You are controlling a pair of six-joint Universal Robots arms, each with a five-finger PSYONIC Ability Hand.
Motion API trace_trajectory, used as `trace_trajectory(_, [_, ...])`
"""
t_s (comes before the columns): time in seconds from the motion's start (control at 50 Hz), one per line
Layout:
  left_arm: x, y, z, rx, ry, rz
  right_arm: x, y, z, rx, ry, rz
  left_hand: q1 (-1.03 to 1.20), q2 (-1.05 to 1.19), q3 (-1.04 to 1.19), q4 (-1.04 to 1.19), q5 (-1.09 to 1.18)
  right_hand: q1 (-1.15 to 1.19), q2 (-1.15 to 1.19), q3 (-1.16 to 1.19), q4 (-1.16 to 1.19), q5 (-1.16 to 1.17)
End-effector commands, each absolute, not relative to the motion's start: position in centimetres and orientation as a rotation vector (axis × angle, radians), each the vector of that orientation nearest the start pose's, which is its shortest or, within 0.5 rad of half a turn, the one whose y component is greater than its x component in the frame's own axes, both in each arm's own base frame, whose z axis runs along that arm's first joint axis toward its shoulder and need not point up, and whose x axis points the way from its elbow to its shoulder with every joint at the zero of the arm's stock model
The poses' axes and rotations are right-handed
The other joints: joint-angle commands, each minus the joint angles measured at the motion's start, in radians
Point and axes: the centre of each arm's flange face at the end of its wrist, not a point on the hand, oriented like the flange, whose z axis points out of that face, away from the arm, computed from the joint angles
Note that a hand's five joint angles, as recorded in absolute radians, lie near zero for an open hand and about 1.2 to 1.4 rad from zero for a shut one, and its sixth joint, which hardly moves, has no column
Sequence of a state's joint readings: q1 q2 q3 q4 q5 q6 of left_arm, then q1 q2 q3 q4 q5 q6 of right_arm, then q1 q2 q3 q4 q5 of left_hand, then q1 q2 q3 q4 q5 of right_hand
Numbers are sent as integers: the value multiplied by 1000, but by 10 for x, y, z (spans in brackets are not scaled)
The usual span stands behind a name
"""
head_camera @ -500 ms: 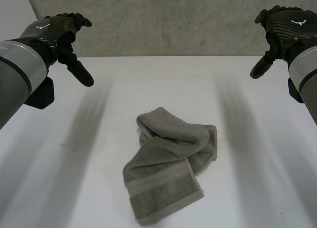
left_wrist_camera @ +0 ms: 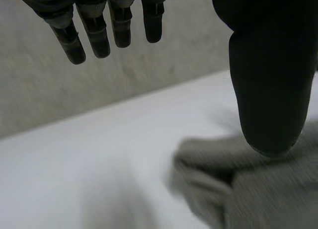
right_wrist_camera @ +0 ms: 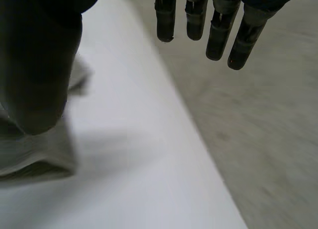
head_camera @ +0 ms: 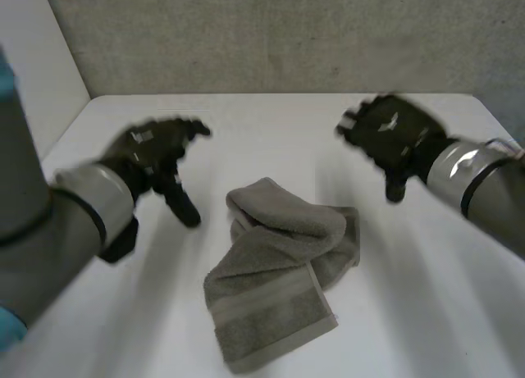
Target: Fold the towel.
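A grey towel lies crumpled and loosely doubled over near the middle of the white table. My left hand hovers above the table to the towel's left, open, its fingers straight and its thumb spread away from them, holding nothing. My right hand hovers above and to the right of the towel, open too, with fingers straight and nothing in it. In the left wrist view the towel lies below the thumb. In the right wrist view a bit of towel shows beside the thumb.
A grey wall runs behind the table's far edge. A pale panel stands at the table's left side. Beyond the table's far edge the grey wall is seen past my right fingers.
Both hands have come down and inward from the far corners toward the towel. The towel itself has not moved.
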State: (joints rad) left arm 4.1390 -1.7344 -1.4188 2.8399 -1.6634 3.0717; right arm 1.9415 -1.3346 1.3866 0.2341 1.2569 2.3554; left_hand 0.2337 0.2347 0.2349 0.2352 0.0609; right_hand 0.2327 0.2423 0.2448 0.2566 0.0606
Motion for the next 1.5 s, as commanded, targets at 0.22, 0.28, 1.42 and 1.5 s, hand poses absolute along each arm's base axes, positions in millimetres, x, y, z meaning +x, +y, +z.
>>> trace_trajectory(0.22, [-291, -189, 153, 759, 2880, -1638, 295, -248, 173, -1864, 1716, -1653, 235, 234, 233, 233, 233, 80, 71, 68, 57, 78])
trace_trajectory(0.28, [-296, -189, 146, 771, 2879, -1655, 297, -249, 165, -1858, 1710, -1647, 434, 433, 433, 432, 432, 344, 335, 332, 320, 342])
trace_trajectory(1.42, [-289, -327, 206, 508, 2661, -2175, 351, -267, 225, -1279, 1939, -1481, 1163, 1162, 1161, 1161, 1161, 1164, 1154, 1151, 1140, 1161])
trace_trajectory(1.5, [-289, -350, 204, 464, 2615, -2227, 368, -276, 208, -1277, 1917, -1515, 1163, 1162, 1161, 1161, 1161, 1088, 1079, 1076, 1064, 1086])
